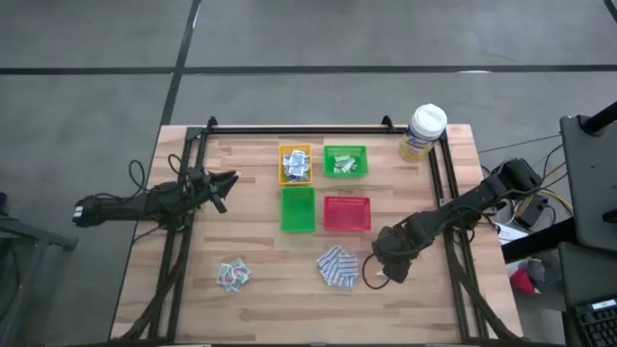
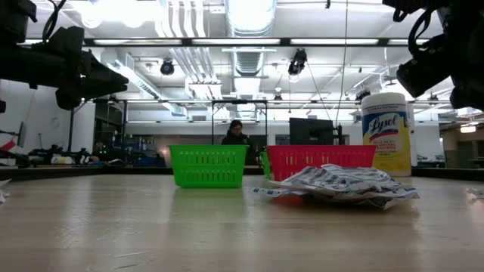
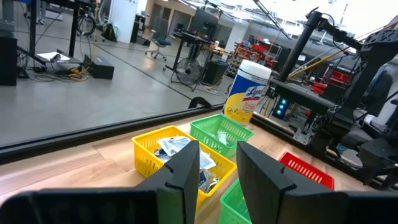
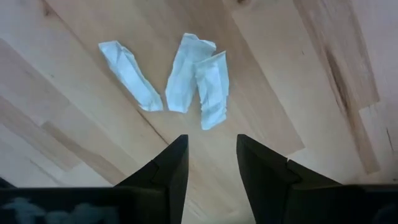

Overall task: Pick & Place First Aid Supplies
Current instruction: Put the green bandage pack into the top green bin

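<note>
**Now the right gripper is held over three green strips**

Near the front right of the bench [image 1: 260, 299], the right gripper [image 4: 211, 158] is pointed down at the wood. Its fingers are seen apart, and nothing is held between them. Three pale green strips [image 4: 186, 71] are seen lying flat on the bench just ahead of the fingers. Two of them are touching and one is set a little apart.

Just beside that gripper, a pile of blue-and-white pads [image 1: 337, 267] is found on the bench. A smaller pile of packets [image 1: 232, 275] is seen at the front left.

Four small trays are set in the middle. White-grey sachets are kept in the yellow tray [image 1: 295, 164], and green strips are kept in the back green tray [image 1: 345, 160]. The front green tray [image 1: 297, 209] and the red tray [image 1: 347, 213] are placed in front of them. A yellow canister [image 1: 422, 132] is stood at the back right corner.

The left gripper [image 3: 214, 171] is held up in the air at the left, pointed at the trays. Its fingers are partly open and nothing is held.
</note>
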Available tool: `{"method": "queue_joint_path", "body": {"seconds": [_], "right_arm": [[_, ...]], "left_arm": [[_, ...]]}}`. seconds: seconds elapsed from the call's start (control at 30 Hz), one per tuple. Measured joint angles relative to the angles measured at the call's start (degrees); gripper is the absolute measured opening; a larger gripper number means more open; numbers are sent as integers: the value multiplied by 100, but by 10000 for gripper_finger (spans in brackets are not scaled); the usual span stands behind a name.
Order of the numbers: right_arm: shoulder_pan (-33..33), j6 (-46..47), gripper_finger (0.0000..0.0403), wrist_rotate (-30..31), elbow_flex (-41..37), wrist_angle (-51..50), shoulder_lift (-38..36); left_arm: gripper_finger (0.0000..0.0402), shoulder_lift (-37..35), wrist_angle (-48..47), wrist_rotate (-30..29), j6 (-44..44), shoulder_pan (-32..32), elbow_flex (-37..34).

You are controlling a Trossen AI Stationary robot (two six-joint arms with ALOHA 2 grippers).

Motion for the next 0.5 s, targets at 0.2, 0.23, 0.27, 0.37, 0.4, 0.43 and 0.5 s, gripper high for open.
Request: {"method": "queue_joint_path", "body": {"seconds": [0.2, 0.23, 0.27, 0.37, 0.4, 0.43, 0.5], "right_arm": [[44, -187, 134, -7, -149, 606, 0], [63, -203, 134, -7, -173, 699, 0], [72, -201, 135, -4, -197, 736, 0], [74, -151, 136, 2, -282, 732, 0], [74, -139, 136, 4, -307, 729, 0], [74, -127, 137, 19, -334, 739, 0], [74, -125, 137, 15, -385, 738, 0]], "left_arm": [[108, -1, 4, 0, -6, 0, 0], [108, 1, 4, 0, -6, 0, 0], [108, 0, 5, 0, -6, 0, 0], [108, 0, 7, 0, -7, 0, 0], [108, -1, 8, 0, -6, 0, 0], [108, 1, 9, 0, -8, 0, 0], [108, 1, 9, -2, -7, 0, 0]]}}
